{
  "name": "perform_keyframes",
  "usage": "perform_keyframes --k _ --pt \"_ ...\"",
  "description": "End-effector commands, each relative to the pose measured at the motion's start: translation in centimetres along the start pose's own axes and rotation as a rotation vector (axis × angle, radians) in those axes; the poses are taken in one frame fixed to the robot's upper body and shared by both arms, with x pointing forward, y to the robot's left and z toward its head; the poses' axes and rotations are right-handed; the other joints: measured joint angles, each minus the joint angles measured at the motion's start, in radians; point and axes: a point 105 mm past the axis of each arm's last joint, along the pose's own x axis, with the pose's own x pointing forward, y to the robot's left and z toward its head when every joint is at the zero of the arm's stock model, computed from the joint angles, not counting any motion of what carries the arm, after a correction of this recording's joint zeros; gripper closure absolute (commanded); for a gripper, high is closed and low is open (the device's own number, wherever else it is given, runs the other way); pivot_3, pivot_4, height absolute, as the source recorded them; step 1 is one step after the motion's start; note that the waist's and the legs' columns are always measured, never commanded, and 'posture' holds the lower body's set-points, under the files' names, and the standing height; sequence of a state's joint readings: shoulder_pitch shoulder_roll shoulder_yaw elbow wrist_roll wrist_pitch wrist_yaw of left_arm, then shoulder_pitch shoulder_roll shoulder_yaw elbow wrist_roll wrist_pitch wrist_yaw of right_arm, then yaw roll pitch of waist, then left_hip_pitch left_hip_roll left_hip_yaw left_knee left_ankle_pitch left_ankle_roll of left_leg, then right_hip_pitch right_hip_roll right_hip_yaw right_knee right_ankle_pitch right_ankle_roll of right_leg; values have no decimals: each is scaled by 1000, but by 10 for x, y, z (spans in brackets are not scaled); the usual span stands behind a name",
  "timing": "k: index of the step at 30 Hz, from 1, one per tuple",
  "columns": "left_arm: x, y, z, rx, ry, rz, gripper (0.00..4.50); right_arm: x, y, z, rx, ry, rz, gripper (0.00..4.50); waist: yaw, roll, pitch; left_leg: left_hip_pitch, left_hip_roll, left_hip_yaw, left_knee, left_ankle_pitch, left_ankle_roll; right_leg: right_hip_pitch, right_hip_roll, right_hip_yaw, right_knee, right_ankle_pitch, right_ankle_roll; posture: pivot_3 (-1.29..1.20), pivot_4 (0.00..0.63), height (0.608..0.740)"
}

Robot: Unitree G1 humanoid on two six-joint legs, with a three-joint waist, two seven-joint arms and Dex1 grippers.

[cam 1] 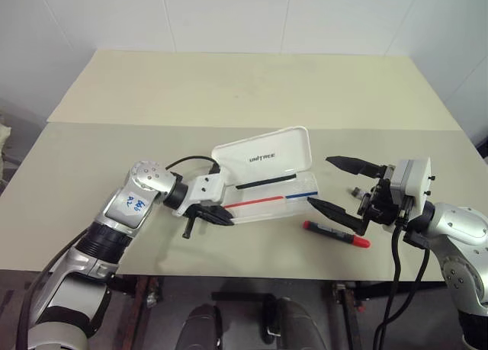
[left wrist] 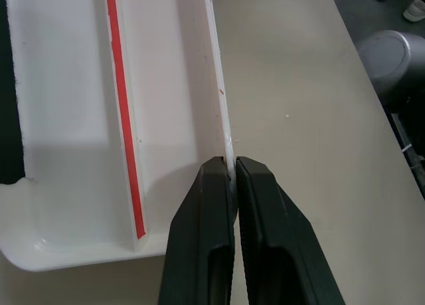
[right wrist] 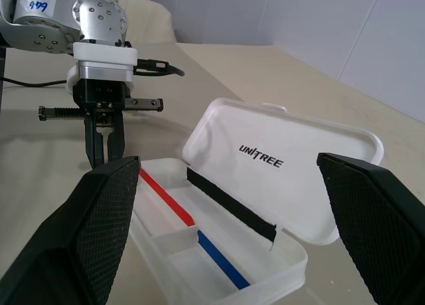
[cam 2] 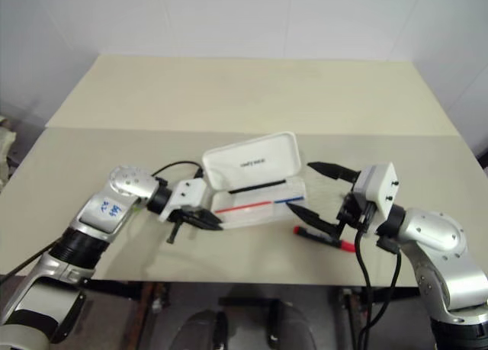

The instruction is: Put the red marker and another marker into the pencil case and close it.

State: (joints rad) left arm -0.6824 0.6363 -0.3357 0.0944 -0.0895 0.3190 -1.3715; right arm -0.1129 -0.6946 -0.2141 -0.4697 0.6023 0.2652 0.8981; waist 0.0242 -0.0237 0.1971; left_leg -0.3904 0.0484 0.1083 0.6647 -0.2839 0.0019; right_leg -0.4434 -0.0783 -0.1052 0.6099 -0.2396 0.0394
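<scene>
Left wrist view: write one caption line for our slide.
Shut left end effector pinching the front wall of the open pencil case.

The light is soft and even, coming from above, and the scene is bright. The table (cam 1: 229, 91) shows no glare. The case (cam 1: 263, 178) is very white, so its open lid (cam 1: 263, 158) is almost washed out beside the dark lettering. Just under the case lies only a faint, short shadow. In the left wrist view a grey shadow falls across the floor of the case near the left gripper (left wrist: 234, 175), and the black fingers (left wrist: 199, 252) there look a little soft. In the right wrist view the big fingers (right wrist: 80, 232) in front of the case are out of focus, while the lid stays sharp.
</scene>
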Motion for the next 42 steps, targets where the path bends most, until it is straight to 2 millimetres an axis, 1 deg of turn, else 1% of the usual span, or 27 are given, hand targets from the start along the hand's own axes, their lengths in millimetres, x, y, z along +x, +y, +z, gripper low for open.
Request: perform_keyframes --k 1,5,8,10,12,16,21,28,33,37,39,40,42 --pt "-6 3 6 28 39 6 4494 0 0 12 -33 -35 -2 0 0 0 0 0 0 0 0 0 0 0 0 0 0 0 0 0 150 740" --pt "-10 6 2 20 83 4 4494 1 0 12 -35 -38 -5 0 -1 0 0 0 0 0 0 0 0 0 0 0 0 0 0 0 150 740" --pt "-16 6 -1 24 150 -38 4494 1 0 13 -36 -41 -11 0 0 0 0 0 -1 0 0 0 0 0 0 0 0 0 0 0 150 740" --pt "-18 10 -1 21 167 -24 4494 1 0 13 -36 -44 -14 0 -1 0 0 0 -1 0 0 0 0 0 0 0 0 0 0 0 150 740" --pt "-19 15 -1 13 171 3 4494 1 1 13 -36 -45 -18 0 -1 0 0 0 -1 0 0 0 0 0 0 0 0 0 0 0 150 740" --pt "-19 19 0 -2 170 29 4494 0 2 13 -35 -44 -25 0 0 0 0 0 -1 0 0 0 0 0 1 1 0 0 0 0 150 740" --pt "-17 17 1 -17 167 22 4494 -1 3 13 -32 -41 -30 0 -1 0 0 0 0 0 0 0 0 0 1 1 0 0 0 0 150 740" --pt "-18 21 5 -76 160 91 4494 -1 4 12 -28 -39 -31 0 -1 0 0 0 0 0 1 0 0 0 0 1 0 0 0 0 150 740" --pt "-18 16 4 -99 164 80 4494 1 5 12 -24 -43 -30 0 -1 0 0 0 0 0 0 0 0 0 1 1 1 0 0 0 150 740" --pt "-20 11 0 -101 197 58 3425 2 6 12 -22 -46 -31 0 -1 0 0 0 -1 0 0 0 0 0 1 1 1 0 0 0 150 740" --pt "-20 10 1 -100 196 54 2731 2 6 12 -21 -47 -31 0 0 0 0 0 0 0 0 0 0 0 1 2 1 0 0 0 150 740" --pt "-20 10 1 -96 193 61 2462 2 6 12 -20 -48 -32 0 -1 0 0 0 -1 0 0 0 0 0 1 2 1 0 0 0 150 740" --pt "-20 10 2 -96 188 60 1728 2 7 12 -18 -48 -32 0 -1 0 0 0 -1 0 1 0 0 0 1 2 1 0 0 0 150 740"
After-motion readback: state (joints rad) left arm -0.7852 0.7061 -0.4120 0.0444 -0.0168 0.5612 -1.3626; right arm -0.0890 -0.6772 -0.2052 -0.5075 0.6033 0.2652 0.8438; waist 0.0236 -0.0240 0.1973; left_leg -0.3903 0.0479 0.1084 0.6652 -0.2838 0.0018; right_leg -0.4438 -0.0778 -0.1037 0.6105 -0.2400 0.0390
